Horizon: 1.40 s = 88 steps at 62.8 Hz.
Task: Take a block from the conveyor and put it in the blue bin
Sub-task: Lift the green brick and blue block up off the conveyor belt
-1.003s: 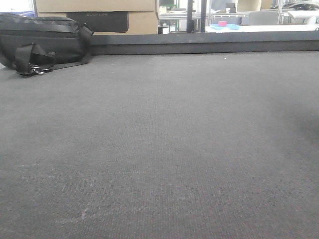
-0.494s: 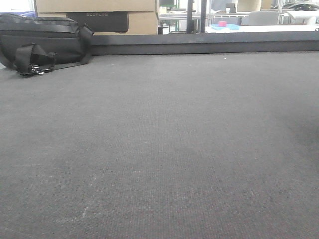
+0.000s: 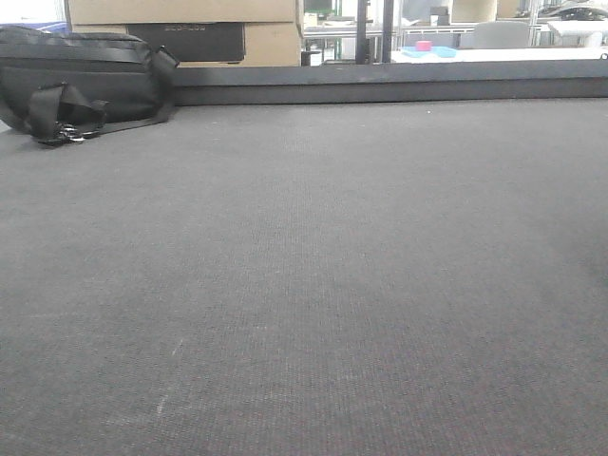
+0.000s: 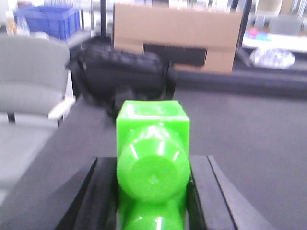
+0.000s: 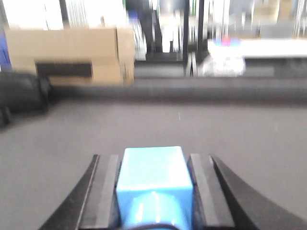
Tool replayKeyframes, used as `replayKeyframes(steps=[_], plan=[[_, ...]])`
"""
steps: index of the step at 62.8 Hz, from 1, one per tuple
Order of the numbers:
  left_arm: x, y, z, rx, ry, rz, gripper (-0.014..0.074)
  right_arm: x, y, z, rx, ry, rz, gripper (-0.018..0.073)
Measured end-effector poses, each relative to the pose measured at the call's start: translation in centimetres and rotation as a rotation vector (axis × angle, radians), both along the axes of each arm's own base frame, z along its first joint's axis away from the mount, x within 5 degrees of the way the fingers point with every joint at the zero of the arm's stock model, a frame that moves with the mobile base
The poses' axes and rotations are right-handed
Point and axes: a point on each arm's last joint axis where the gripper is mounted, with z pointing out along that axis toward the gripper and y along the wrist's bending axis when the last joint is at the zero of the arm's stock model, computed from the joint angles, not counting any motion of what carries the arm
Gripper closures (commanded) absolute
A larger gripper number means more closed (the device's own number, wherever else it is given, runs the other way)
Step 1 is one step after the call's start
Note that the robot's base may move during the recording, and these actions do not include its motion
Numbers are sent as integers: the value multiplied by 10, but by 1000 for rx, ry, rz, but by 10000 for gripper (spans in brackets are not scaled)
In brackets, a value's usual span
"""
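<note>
My left gripper [image 4: 152, 160] is shut on a bright green block [image 4: 152, 143], whose square end and rounded stud fill the gap between the black fingers [image 4: 103, 191]. My right gripper [image 5: 153, 158] is shut on a light blue block [image 5: 153, 177] in the same way. Both are held above the dark grey woven conveyor [image 3: 313, 285], with its low black rail [image 3: 399, 84] along the far edge. A blue bin [image 4: 48, 20] stands far off at the back left in the left wrist view. Neither gripper shows in the front view.
A black bag [image 3: 81, 81] lies on the belt's far left corner, also seen as the bag [image 4: 122, 76] ahead of my left gripper. Cardboard boxes [image 3: 190, 24] stand behind it. A grey chair [image 4: 31, 76] is off the belt to the left.
The front view is nearly the same. A faint shadow on the belt's right side has moved slightly lower.
</note>
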Motion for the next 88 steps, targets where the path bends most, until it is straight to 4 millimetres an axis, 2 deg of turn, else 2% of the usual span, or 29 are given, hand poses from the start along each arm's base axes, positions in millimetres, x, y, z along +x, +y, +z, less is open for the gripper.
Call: replayKeyframes(steps=[11, 25, 88], plan=[[-22, -3, 7, 13, -95, -1, 708, -7, -1, 8, 15, -87, 1, 721], [-37, -6, 10, 20, -154, -1, 708, -8, -1, 11, 16, -116, 1, 721], [-38, -6, 10, 21, -161, -1, 708, -8, -1, 11, 17, -120, 1, 721]])
